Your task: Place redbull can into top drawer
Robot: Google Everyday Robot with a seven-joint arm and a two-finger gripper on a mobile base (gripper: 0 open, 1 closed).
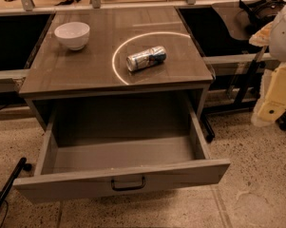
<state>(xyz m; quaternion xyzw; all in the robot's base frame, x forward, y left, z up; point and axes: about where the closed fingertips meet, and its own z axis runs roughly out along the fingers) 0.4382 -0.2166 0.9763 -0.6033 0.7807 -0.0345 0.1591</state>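
Note:
The redbull can lies on its side on the cabinet top, right of centre, inside a bright ring of light. It is silver with blue panels, and its shiny end points left. The top drawer is pulled fully open below the cabinet top. Its inside is bare, and a dark handle sits at the centre of its front panel. My pale gripper shows at the right edge, well right of the cabinet and away from the can. The gripper itself is open.
A white bowl stands upright at the back left of the cabinet top. A dark chair and metal rails stand behind and to the right. A black pole lies on the speckled floor at the lower left.

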